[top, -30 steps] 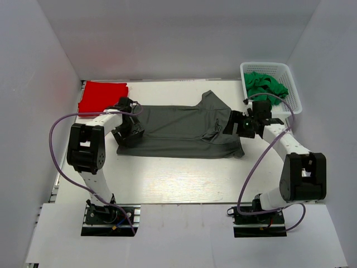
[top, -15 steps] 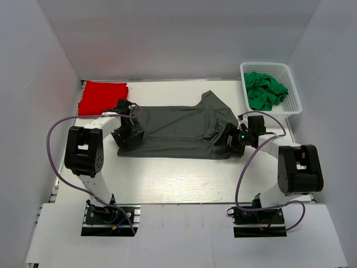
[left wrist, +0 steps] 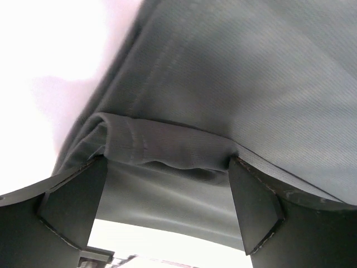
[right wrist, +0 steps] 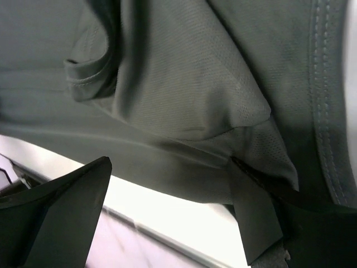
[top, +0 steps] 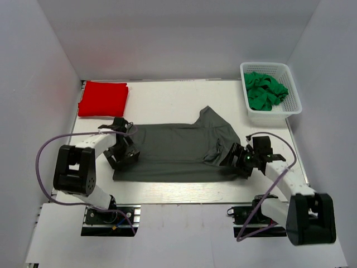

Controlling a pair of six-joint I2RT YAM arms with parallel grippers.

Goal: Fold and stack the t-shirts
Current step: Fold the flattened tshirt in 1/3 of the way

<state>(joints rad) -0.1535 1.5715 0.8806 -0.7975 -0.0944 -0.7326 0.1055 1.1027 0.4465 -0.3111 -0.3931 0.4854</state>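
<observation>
The dark charcoal grey t-shirt (top: 173, 151) lies spread across the middle of the table, one sleeve pointing to the far side. My left gripper (top: 124, 153) sits on its left edge, jaws wide apart, with a rolled hem of grey cloth (left wrist: 167, 148) stretched between the fingers (left wrist: 72, 206). My right gripper (top: 234, 156) sits on the shirt's right end, jaws also apart, with grey cloth (right wrist: 184, 84) bunched against the right finger (right wrist: 254, 218). The bright red t-shirt (top: 103, 99) lies folded at the far left corner, apart from both grippers.
A white basket (top: 266, 65) holding green cloth (top: 265, 89) stands at the far right. The shirt's near hem lies close to the table's near edge (top: 184, 202). White walls close in the left, right and far sides.
Both grippers have moved toward the near edge and the grey shirt has slid with them, away from the red shirt. The shirt now lies lower and flatter on the table.
</observation>
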